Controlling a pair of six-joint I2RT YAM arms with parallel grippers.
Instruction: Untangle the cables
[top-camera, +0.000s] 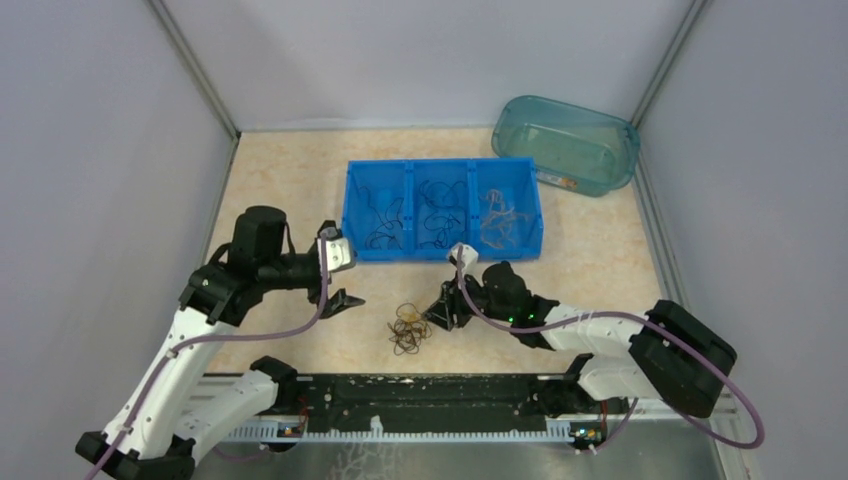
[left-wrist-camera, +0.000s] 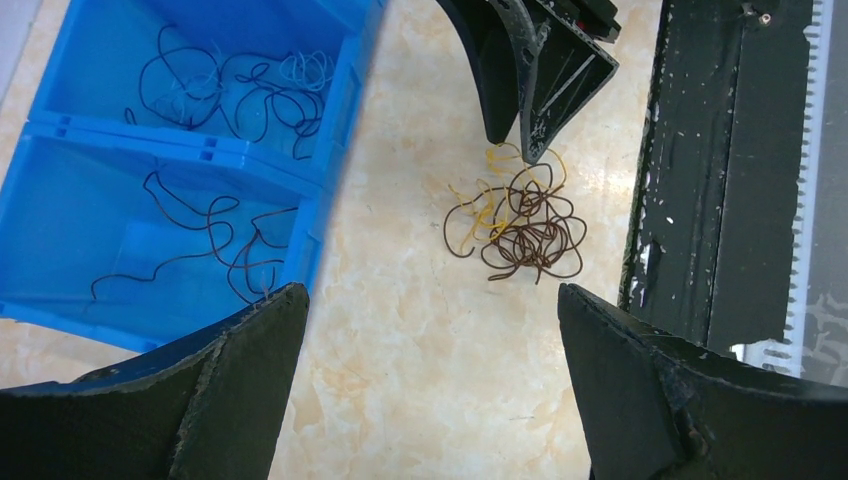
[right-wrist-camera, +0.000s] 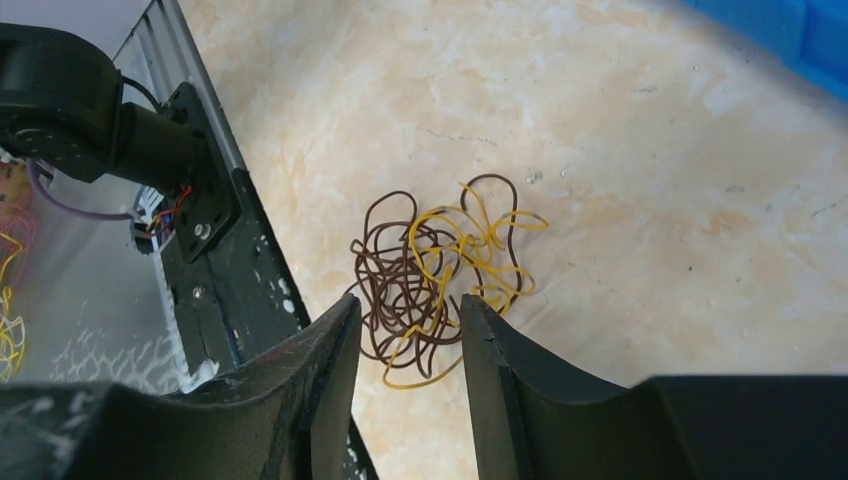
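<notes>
One small tangle of brown and yellow cables (top-camera: 408, 328) lies on the marbled table (top-camera: 290, 190), between the two grippers. Right gripper (top-camera: 433, 315): jaws a narrow gap apart, tips at the tangle's edge. Left gripper (top-camera: 349, 300): jaws wide apart, near the tangle, holding nothing. Blue three-compartment bin (top-camera: 443, 162) behind: loose dark cables (top-camera: 385, 220) in the left and middle sections, tan cables (top-camera: 497, 220) in the right. Teal tub (top-camera: 565, 145) in the far right corner.

The left arm (top-camera: 185, 345) rises from its base and bends inward. The left claw (top-camera: 347, 300) points toward the middle, its fingers (left-wrist-camera: 250, 370) spread wide. The right arm (top-camera: 600, 335) stretches low and inward from the other side. The right claw (top-camera: 437, 316) tips downward, fingers (right-wrist-camera: 310, 385) only narrowly parted. The two claws face each other, near but apart.
</notes>
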